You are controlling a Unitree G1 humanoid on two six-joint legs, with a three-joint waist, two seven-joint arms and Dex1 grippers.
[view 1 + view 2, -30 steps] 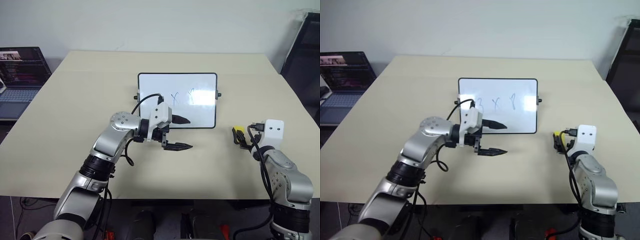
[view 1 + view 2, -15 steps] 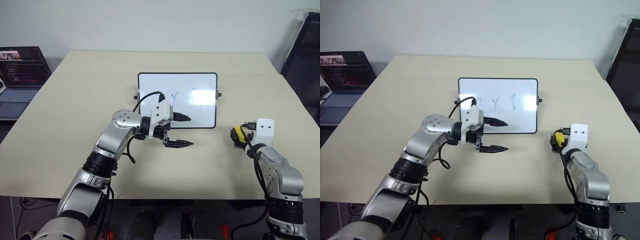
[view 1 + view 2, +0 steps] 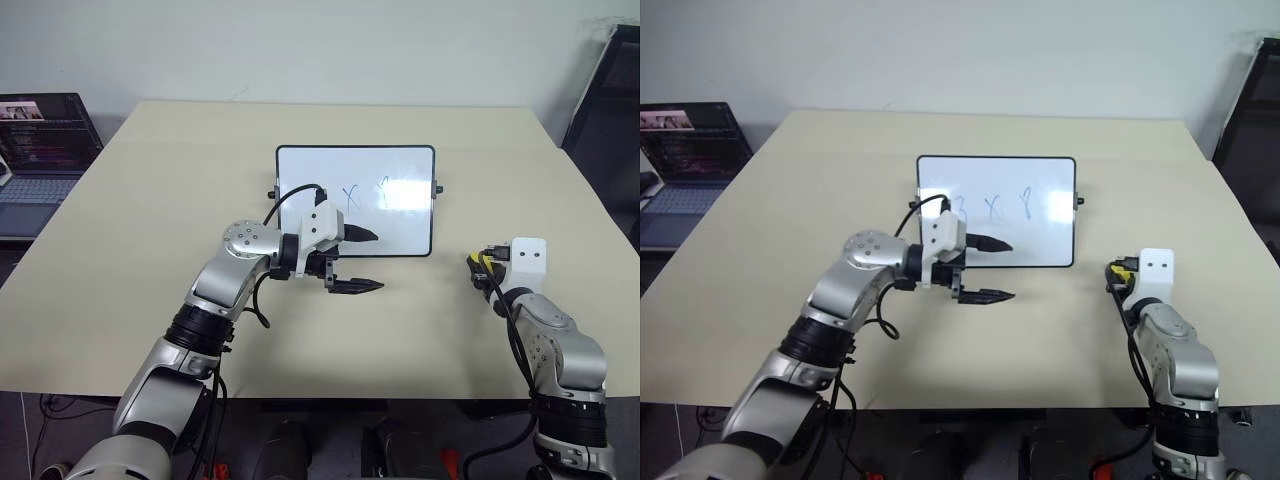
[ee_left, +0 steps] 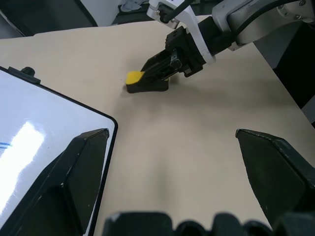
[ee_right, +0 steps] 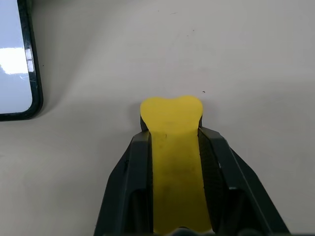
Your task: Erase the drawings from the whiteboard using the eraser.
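The whiteboard (image 3: 400, 222) stands at the table's middle, and the drawings (image 3: 992, 206) run in a row across it in thin bluish ink. Just in front of the board's near left corner my left gripper (image 3: 368, 261) hovers open, pointing right, one finger over the board's lower edge. To the right of the board the small yellow eraser (image 5: 172, 123) rests on the table. My right gripper (image 5: 174, 135) is shut on the eraser, with a black finger against each long side. The left wrist view also shows the eraser (image 4: 134, 77) in the right gripper (image 4: 156, 73).
The table (image 3: 200, 180) is beige, with bare room around the board. An open laptop (image 3: 40, 140) stands beyond the table's far left edge. A dark frame (image 3: 605, 100) stands off the far right corner.
My right gripper's fingers have closed on the eraser's sides after easing a little toward it. The left arm and the whiteboard have stayed in place.
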